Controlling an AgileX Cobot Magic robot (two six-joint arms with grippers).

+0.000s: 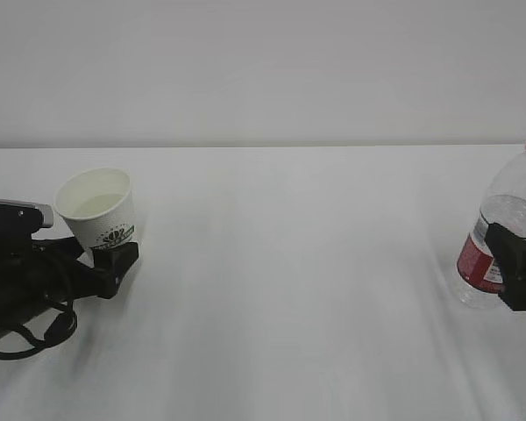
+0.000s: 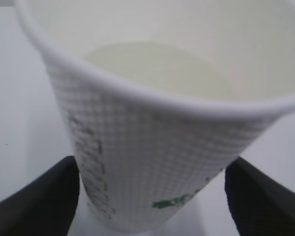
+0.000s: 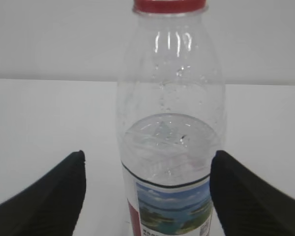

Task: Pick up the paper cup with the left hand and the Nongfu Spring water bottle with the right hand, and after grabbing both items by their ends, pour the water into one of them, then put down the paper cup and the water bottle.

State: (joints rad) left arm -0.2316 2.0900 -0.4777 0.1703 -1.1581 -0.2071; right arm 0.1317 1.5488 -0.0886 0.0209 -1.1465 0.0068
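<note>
Exterior view is showing the cup (image 1: 98,210) sitting near the left edge of the table (image 1: 289,281) and the bottle (image 1: 504,237) way over at the right edge, well apart. The left gripper (image 1: 114,260) is hanging spread wide around the cup's base, and in the left wrist view its fingers (image 2: 37,201) aren't touching the paper. The right gripper (image 3: 147,196) is doing the same, jaws gaping either side of the bottle's label (image 3: 172,206), gripping nothing.

Handling guess: the cup is looking light and squashy, with water (image 2: 157,69) in it, so I'd be pinching low and gently. The bottle is about half full, thin plastic, probably slick; the label band seems the safest spot.

Writing: the green cup logo and label text are too blurry to read.
</note>
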